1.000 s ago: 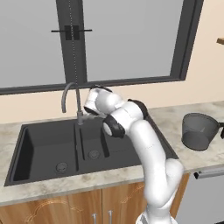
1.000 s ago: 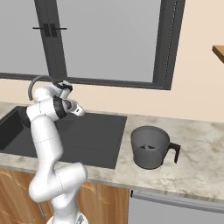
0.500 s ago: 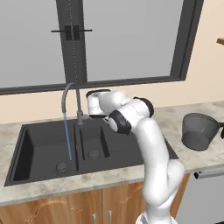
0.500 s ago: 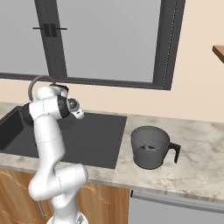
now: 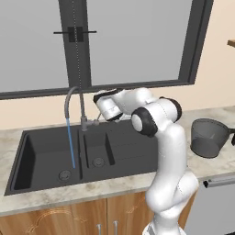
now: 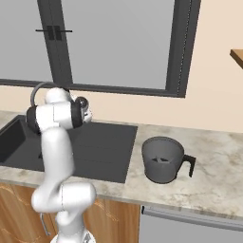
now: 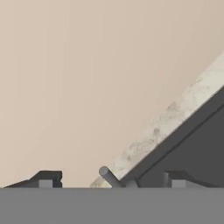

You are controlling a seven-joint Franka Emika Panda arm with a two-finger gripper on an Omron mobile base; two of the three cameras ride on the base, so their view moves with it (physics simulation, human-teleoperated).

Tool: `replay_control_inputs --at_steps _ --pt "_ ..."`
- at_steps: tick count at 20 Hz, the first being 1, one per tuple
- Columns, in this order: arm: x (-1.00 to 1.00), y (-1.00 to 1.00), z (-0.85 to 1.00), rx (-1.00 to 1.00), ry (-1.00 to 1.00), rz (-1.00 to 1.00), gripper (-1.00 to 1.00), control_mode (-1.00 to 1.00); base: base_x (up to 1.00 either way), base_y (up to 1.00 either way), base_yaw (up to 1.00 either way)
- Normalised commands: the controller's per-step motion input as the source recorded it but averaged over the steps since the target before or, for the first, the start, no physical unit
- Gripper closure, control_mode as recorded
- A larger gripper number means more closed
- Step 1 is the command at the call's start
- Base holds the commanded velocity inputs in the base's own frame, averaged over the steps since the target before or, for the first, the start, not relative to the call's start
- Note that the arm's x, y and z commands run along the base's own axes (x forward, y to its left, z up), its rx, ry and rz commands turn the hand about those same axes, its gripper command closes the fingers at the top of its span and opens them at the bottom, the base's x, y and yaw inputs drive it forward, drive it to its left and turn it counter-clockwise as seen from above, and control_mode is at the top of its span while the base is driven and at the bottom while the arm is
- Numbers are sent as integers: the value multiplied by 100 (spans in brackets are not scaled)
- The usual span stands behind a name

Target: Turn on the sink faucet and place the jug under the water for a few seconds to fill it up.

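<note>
At faucet [image 5: 75, 103] base, gripper [image 7: 108, 180] fingers apart round lever [image 7: 108, 176], holding nothing; water [image 5: 70, 143] running, jug [image 5: 209, 137] waits on counter.

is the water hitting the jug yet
Apart. Left base view: the water falls into the sink, while the jug stands off on the counter.

A dark-framed window [image 5: 133, 43] fills the beige wall [image 6: 213, 90] at 12 o'clock. A speckled stone tabletop [image 6: 213, 166] tops wooden cabinets [image 5: 69, 218] at 6 o'clock.
</note>
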Motion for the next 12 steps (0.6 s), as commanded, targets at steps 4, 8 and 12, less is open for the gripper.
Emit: replay_control_inputs --at_steps 4,8,12 --pt "-45 -51 94 0 0 -1 -100 -100 0 0 0" --pt "-71 -51 55 0 0 0 -100 -100 0 0 0" --pt "-98 -58 40 0 0 -1 -100 -100 0 0 0"
